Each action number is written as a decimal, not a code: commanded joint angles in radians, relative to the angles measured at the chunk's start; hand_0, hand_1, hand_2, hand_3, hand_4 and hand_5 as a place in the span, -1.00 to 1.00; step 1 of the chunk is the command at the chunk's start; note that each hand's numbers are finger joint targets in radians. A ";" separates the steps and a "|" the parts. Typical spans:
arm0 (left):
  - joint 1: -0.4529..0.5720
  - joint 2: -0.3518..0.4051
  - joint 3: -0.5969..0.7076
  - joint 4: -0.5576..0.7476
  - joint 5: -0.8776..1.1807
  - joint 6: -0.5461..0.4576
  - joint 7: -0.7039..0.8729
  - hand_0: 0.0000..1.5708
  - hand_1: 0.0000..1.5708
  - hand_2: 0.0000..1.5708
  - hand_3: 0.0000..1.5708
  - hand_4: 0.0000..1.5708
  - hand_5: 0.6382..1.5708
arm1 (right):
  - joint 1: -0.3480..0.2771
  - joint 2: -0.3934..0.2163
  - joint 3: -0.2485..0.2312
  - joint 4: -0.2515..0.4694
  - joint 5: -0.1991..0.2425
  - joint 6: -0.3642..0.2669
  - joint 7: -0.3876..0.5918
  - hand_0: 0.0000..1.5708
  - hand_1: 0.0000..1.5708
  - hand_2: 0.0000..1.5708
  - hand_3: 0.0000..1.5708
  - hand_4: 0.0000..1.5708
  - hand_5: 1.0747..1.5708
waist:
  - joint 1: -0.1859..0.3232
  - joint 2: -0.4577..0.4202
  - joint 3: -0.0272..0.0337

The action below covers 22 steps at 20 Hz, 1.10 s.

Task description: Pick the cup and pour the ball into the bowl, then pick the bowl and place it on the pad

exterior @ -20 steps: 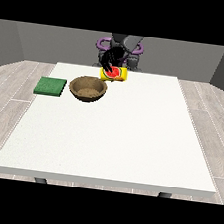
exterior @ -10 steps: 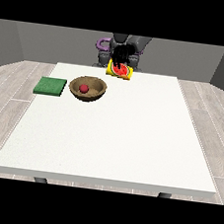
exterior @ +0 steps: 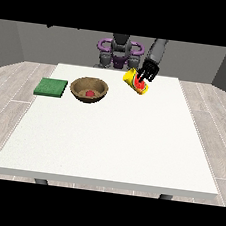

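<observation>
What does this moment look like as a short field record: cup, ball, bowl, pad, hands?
cup: yellow cup with a red print on the outside, tilted, held above the white table by the black hand at the view's right, fingers curled round it
ball: small red ball, inside the bowl
bowl: brown wooden bowl, on the table, beside the pad, apart from it
pad: green square pad, bare
other hand: not visible

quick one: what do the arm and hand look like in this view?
One arm shows at the view's right: a dark grey, smooth, tube-like forearm ending in a black hand with thin dark fingers. No cables or markings visible. Purple rings sit at the shoulders. The other hand is not visible.
</observation>
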 commanded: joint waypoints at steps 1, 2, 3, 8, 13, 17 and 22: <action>0.120 0.033 0.127 -0.127 0.237 0.003 -0.252 0.98 0.98 1.00 1.00 0.74 0.91 | -0.001 -0.014 -0.022 -0.057 -0.029 0.014 -0.009 -1.00 -1.00 -1.00 -1.00 -0.51 0.98 | 0.008 0.084 -0.0020; 0.169 0.012 0.148 -0.151 0.290 -0.002 -0.302 0.97 0.97 1.00 1.00 0.81 0.86 | 0.032 0.021 0.007 -0.093 -0.019 -0.011 0.015 -1.00 -1.00 -1.00 -1.00 -0.48 0.98 | 0.009 0.051 -0.0024; 0.156 0.003 0.175 -0.190 0.350 -0.039 -0.354 0.97 0.97 1.00 1.00 0.88 0.76 | 0.000 0.012 -0.006 -0.094 -0.014 -0.020 -0.001 -1.00 -1.00 -1.00 -1.00 -0.45 0.98 | 0.032 0.086 -0.0029; 0.104 -0.169 0.300 -0.306 0.685 -0.340 -0.368 0.75 0.75 1.00 1.00 0.10 0.99 | 0.000 0.021 -0.001 -0.076 -0.005 -0.029 -0.004 -1.00 -1.00 -1.00 -1.00 -0.41 0.98 | 0.068 0.107 -0.0163; 0.139 -0.063 0.446 -0.359 0.939 -0.702 -0.524 -0.58 -0.58 -1.00 -1.00 -0.68 1.00 | 0.024 0.061 0.011 -0.129 0.026 -0.097 0.016 -1.00 -1.00 -1.00 -1.00 -0.35 0.98 | 0.153 0.166 -0.0037; 0.086 0.036 0.505 -0.298 1.024 -0.887 -0.546 -1.00 -1.00 -1.00 -1.00 -1.00 0.97 | -0.062 0.072 0.054 -0.187 0.084 -0.177 0.067 -1.00 -1.00 -1.00 -1.00 -0.38 0.98 | 0.155 0.252 0.0039; 0.031 0.234 0.573 -0.222 1.075 -1.023 -0.461 -1.00 -1.00 -1.00 -1.00 -1.00 0.93 | 0.002 0.156 0.147 -0.186 0.172 -0.196 -0.011 -1.00 -1.00 -1.00 -1.00 -0.38 0.99 | 0.114 0.295 0.0062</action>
